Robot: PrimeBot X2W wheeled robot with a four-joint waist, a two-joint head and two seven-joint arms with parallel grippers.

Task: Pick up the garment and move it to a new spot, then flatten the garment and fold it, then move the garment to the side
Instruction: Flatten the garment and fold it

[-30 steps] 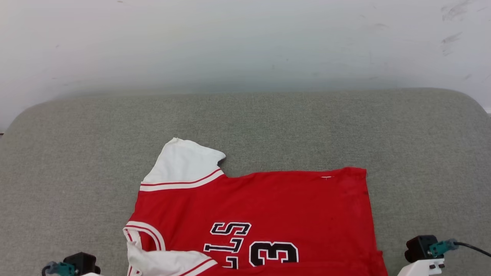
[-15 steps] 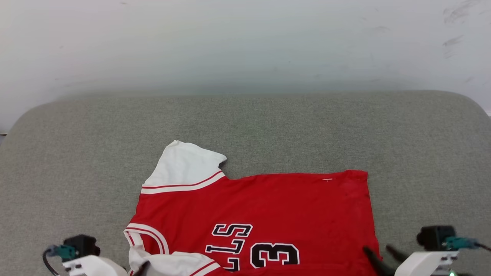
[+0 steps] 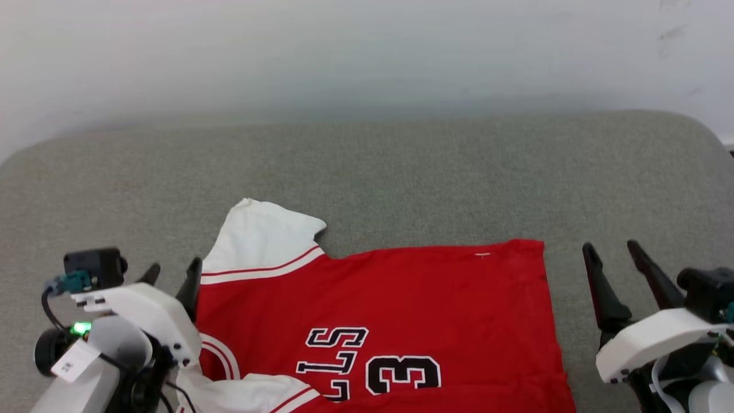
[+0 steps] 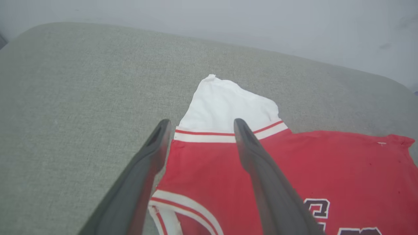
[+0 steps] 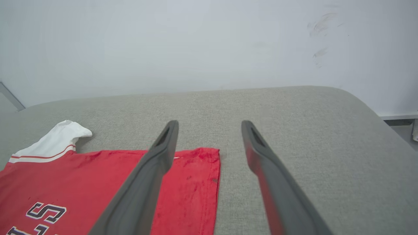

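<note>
The red shirt [image 3: 401, 310] lies flat on the grey bench [image 3: 401, 166], number side up, with one white sleeve [image 3: 261, 241] at its far corner. The left fingers [image 3: 193, 281] are spread apart at the shirt's shoulder edge. The right fingers [image 3: 599, 287] (also apart, holding nothing) stand just off its hem.

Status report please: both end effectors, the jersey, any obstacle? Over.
Left end effector open, at jersey sleeve side. Right end effector open, beside hem. Jersey spread on grey cushion. No obstacle seen.
</note>
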